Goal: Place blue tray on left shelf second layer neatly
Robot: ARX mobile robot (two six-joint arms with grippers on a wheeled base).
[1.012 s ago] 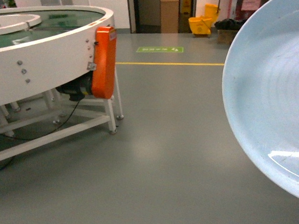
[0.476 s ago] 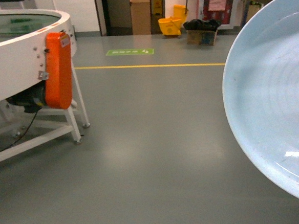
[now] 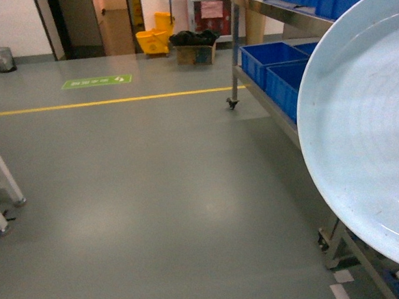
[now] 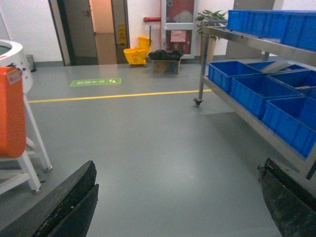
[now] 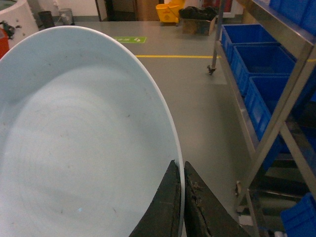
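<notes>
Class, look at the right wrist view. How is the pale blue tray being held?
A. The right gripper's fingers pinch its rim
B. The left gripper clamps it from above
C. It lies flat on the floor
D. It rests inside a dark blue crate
A: in the right wrist view the right gripper has its two dark fingers closed on the rim of the blue tray, while the left gripper stands open and empty.

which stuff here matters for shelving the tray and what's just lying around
Part of the job:
- blue tray, rim pinched by the right gripper
- steel shelf holding blue crates
- left gripper, open and empty

Just lying about:
- yellow mop bucket
- green floor sign
- yellow floor line
</notes>
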